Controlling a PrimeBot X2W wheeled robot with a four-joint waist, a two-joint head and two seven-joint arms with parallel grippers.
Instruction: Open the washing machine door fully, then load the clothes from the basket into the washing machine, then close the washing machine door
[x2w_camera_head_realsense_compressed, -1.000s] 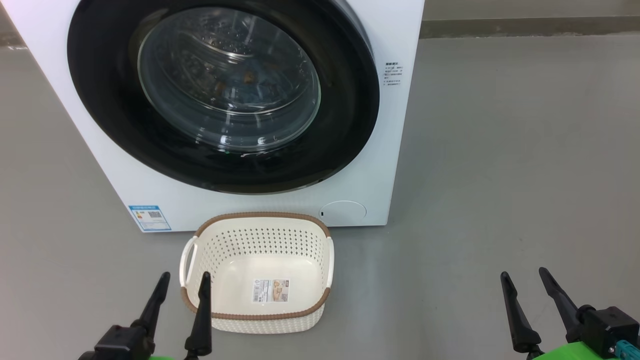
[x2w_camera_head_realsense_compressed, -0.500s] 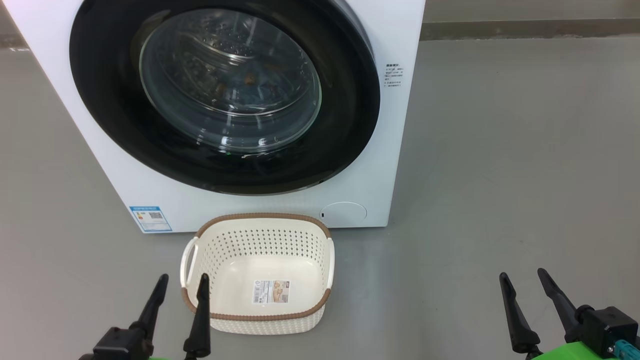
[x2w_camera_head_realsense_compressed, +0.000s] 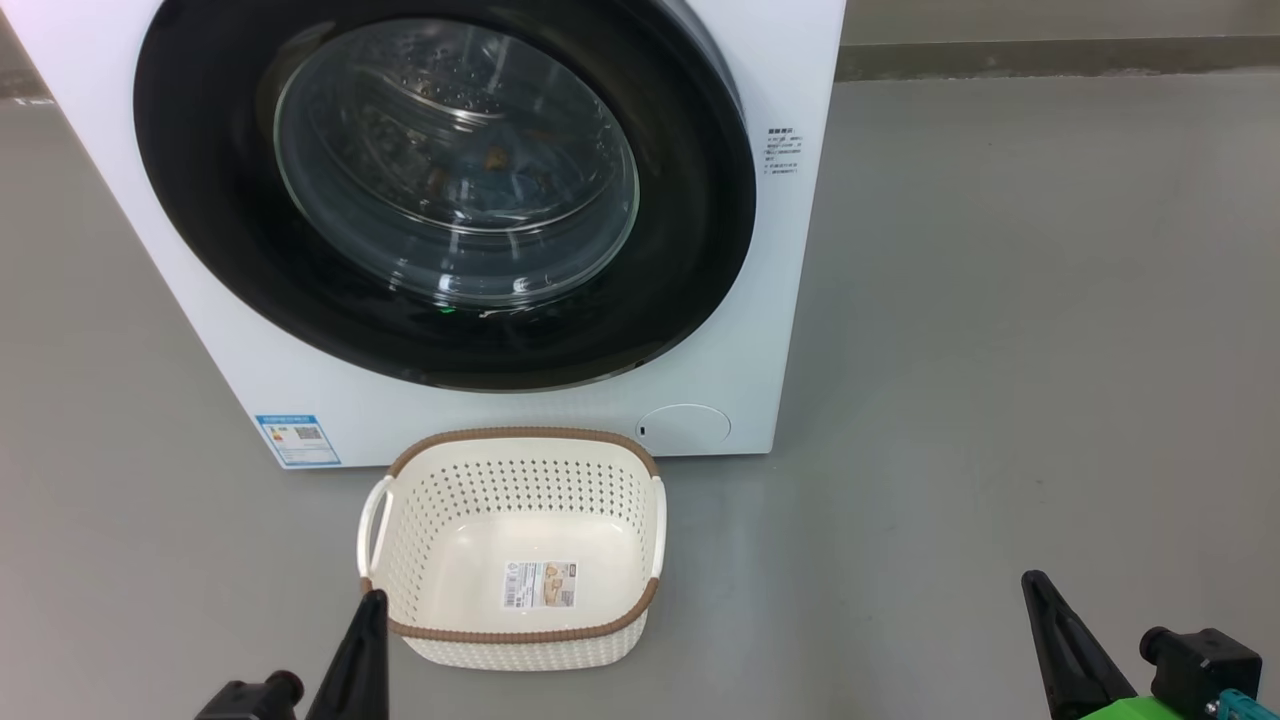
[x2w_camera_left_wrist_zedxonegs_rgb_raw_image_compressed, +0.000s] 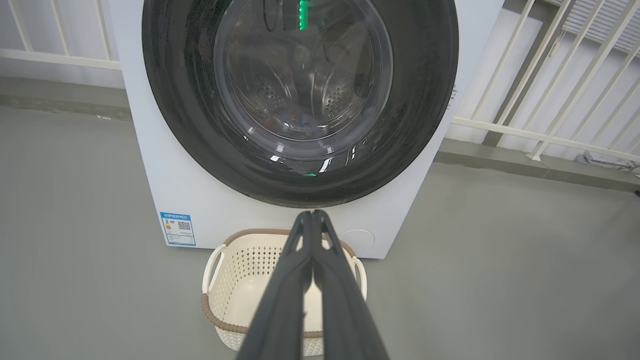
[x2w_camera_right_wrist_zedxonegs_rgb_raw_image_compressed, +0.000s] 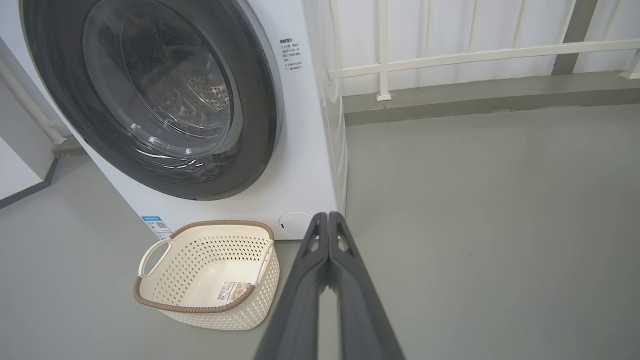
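Nearest, left gripper (x2w_camera_head_realsense_compressed: 372, 598) low at near-left corner of basket (x2w_camera_head_realsense_compressed: 520, 635), two dark fingers pressed together, gripping nothing. Right gripper (x2w_camera_head_realsense_compressed: 1030, 580) well off to right over bare grey floor (x2w_camera_head_realsense_compressed: 1000, 350), jaws likewise closed, nothing held. Basket sits on floor just before washing machine (x2w_camera_head_realsense_compressed: 790, 300), label showing on its bottom. Wide open floor right of machine. Door (x2w_camera_head_realsense_compressed: 700, 200) shut flush against front: glossy black rim, bulging glass, steel drum behind. White railing (x2w_camera_right_wrist_zedxonegs_rgb_raw_image_compressed: 450, 52) beyond.

White washing machine (x2w_camera_head_realsense_compressed: 500, 420) is showing a glossy black door (x2w_camera_head_realsense_compressed: 700, 200); perforated cream basket (x2w_camera_head_realsense_compressed: 520, 485) is sporting a brown woven-look rim.
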